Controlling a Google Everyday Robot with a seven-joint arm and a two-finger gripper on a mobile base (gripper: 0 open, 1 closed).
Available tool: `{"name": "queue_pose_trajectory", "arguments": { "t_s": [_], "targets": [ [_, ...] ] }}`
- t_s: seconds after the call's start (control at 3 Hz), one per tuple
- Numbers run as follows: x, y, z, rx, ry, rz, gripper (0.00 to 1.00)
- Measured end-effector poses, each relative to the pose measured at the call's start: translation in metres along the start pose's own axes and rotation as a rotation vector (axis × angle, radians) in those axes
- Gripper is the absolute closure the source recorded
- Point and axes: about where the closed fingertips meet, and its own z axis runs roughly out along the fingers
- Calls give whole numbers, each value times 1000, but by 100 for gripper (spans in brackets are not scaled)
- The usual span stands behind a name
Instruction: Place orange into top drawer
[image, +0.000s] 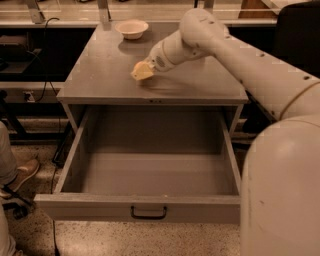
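So here's where we're at: the top drawer (90, 207) is pulled all the way out and there's nothing in it, so that part's sorted. The arm reaches across from the right, and the gripper (142, 71) sits low over the grey tabletop (95, 80), roughly mid-table and a bit left of centre.

Honestly, the gripper is nearly closed and still closing, but we can't tell if it's clamped on anything. All we get at the tip is a pale yellowish lump, and we can't pick out the orange as its own thing. If it's anywhere, it's at or under the gripper or hidden behind the arm, because it's definitely not in the drawer and not in view elsewhere on the table.

We'd call this the pickup step. The next move needs a firm hold, a clean lift off the table, then a swing forward past the table edge and down into the drawer. The white bowl (132, 28) at the back is well out of the way.
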Motion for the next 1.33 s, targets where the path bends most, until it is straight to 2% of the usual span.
{"name": "queue_pose_trajectory", "arguments": {
  "t_s": [0.33,0.67,1.0,1.33],
  "targets": [
    [29,2,-87,73,20,42,100],
    [59,25,-138,63,103,76,100],
    [95,58,-166,-6,225,112,100],
    [107,73,-171,-55,277,119,100]
  ]
}}
